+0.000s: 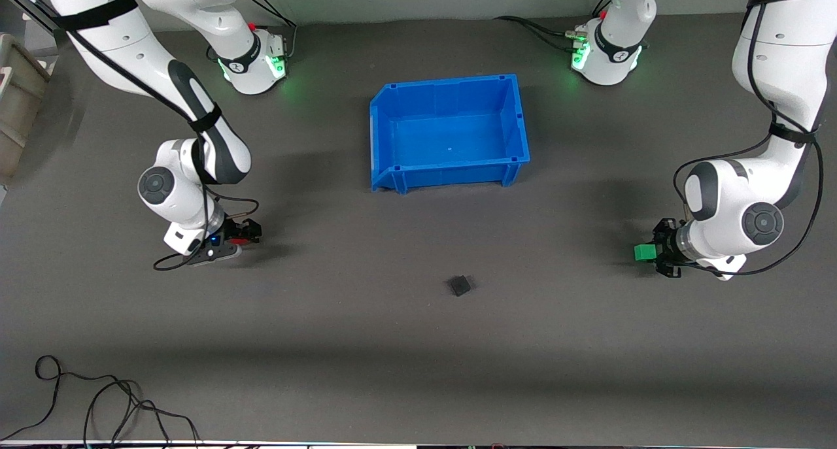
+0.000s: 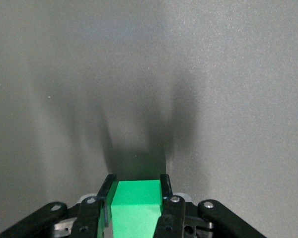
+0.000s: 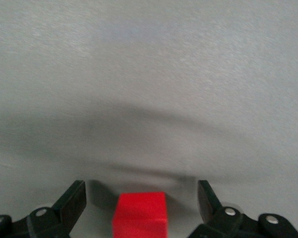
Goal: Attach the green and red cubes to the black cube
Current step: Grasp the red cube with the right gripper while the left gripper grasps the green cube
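The left gripper (image 1: 647, 251) hung low over the worktop (image 1: 418, 344) toward the left arm's end, its fingers (image 2: 107, 191) pressed against both sides of the green cube (image 2: 135, 208), pinching it firmly. The right gripper (image 1: 243, 232) sat low toward the right arm's end with its fingers (image 3: 73, 198) spread wide; the red cube (image 3: 140, 214) lay between them on the worktop, touching neither, so it was not yet gripped. The black cube (image 1: 460, 285) rested alone in the middle of the worktop, nearer the front camera's edge than the blue bin (image 1: 448, 132) and well apart from both grippers. It sat turned at an angle to the worktop's edges. The main risk, as I judged it, lay in that angle: a coloured cube brought in square to the edges would meet a corner instead of a flat face and push the light black cube away instead of joining it. The red cube could also twist or skid if the right gripper's fingers closed off-centre on it. And because the black cube barely stood out from the dark mat, a misjudged approach from either end could knock it aside.
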### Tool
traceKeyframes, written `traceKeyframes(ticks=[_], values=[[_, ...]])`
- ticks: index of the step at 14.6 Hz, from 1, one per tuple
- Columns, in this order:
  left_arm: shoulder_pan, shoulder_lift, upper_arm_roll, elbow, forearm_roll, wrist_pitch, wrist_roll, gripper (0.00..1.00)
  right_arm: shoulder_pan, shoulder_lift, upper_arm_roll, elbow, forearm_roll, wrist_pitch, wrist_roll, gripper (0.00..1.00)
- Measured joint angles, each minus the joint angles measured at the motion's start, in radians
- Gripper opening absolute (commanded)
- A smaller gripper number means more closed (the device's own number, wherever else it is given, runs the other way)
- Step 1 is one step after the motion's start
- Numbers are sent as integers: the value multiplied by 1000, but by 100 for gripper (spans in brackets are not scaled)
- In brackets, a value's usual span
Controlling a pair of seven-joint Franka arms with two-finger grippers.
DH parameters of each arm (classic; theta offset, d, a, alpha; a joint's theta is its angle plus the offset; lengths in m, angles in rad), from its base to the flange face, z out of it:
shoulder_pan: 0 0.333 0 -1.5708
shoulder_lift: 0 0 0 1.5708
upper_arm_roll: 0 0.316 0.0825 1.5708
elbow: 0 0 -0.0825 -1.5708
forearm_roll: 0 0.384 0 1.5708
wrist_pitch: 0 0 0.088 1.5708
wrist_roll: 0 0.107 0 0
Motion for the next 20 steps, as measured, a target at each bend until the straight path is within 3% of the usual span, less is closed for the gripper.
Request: traceKeyframes(ticks=[3,9,12,16,20], values=[[-2,-5,-5,15,0,-2,-8,0,-4,0,0,0,0,-11,-1,88],[-48,-17,-17,192,-5,-198,-94,0,-3,0,2,0,0,-17,-1,63],[-91,-11,-19,255,-5,-231,-188,0,-3,-1,3,1,0,-18,-1,48],[-145,34,-20,307,-6,-231,-233,0,-3,-5,4,2,0,-20,-1,42],[-153,54,-34,344,-18,-231,-234,0,-3,-7,5,3,1,-24,-1,19]])
